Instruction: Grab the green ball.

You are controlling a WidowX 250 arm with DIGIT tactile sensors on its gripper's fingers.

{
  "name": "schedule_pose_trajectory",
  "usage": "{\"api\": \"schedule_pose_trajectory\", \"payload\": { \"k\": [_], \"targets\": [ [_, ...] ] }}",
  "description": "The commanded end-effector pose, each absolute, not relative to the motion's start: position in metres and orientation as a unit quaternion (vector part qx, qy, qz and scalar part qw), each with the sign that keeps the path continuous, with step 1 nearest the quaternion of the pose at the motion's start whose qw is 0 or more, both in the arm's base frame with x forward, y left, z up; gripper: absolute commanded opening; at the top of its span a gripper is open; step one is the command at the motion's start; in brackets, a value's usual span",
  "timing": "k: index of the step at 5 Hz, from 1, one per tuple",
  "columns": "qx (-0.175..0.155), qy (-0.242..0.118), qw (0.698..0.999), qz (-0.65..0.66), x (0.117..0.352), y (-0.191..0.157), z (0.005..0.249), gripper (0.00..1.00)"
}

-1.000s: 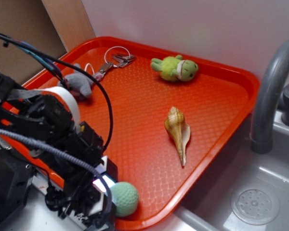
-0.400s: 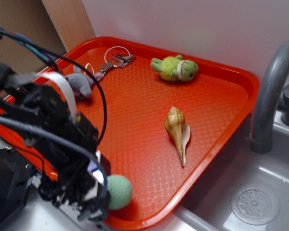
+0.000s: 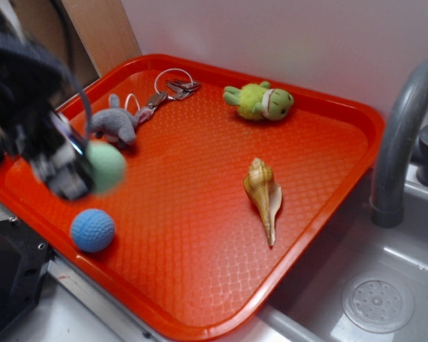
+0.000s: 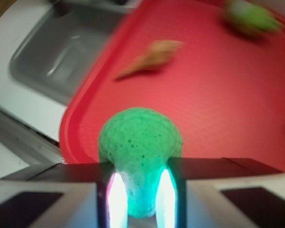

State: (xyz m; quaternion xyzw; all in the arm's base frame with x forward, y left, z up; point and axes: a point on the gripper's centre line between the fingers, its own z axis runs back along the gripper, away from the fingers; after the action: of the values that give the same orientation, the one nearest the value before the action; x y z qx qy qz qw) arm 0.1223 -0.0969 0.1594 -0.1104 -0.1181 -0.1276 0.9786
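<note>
In the exterior view, the green ball (image 3: 105, 166) is seen carried clear of the red tray (image 3: 200, 285), gripped at the tip of the blurred hand (image 3: 82, 169) over the tray's left side; the grab is judged to be done, with the ball lifted so that nothing drags across the ribbed surface. A blue dimpled ball (image 3: 93, 230) lies just below it on the tray, near the front rim, and a grey plush sea animal with a key ring (image 3: 172, 83) is set behind, toward the far left corner. A plush frog (image 3: 260, 101) rests near the back rim and a spiral seashell (image 3: 264, 196) lies well to the right, so the middle of the tray is left open for any travel. A grey sink (image 3: 374, 299) and faucet (image 3: 403, 128) border the tray on the right, beyond its raised edge. In the wrist view, the green ball (image 4: 140, 152) is shown pinched between two lit fingers (image 4: 118, 199), which are closed on its lower half, its dimpled top standing proud above them. Beyond it, the tray's rounded corner (image 4: 71, 133), the sink basin (image 4: 52, 57), the seashell (image 4: 152, 57) and the frog (image 4: 251, 19) are blurred, a sign that the arm is judged to be in motion.
</note>
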Motion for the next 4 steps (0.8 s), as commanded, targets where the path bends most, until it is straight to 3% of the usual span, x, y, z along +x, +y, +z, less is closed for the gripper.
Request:
{"api": "schedule_pose_trajectory", "payload": {
  "k": [1, 2, 4],
  "targets": [
    [-0.048, -0.147, 0.987, 0.044, 0.097, -0.06, 0.271, 0.0],
    [-0.031, -0.132, 0.987, 0.09, 0.106, -0.05, 0.29, 0.0],
    [-0.008, -0.058, 0.986, 0.157, 0.142, -0.021, 0.263, 0.0]
  ]
}}
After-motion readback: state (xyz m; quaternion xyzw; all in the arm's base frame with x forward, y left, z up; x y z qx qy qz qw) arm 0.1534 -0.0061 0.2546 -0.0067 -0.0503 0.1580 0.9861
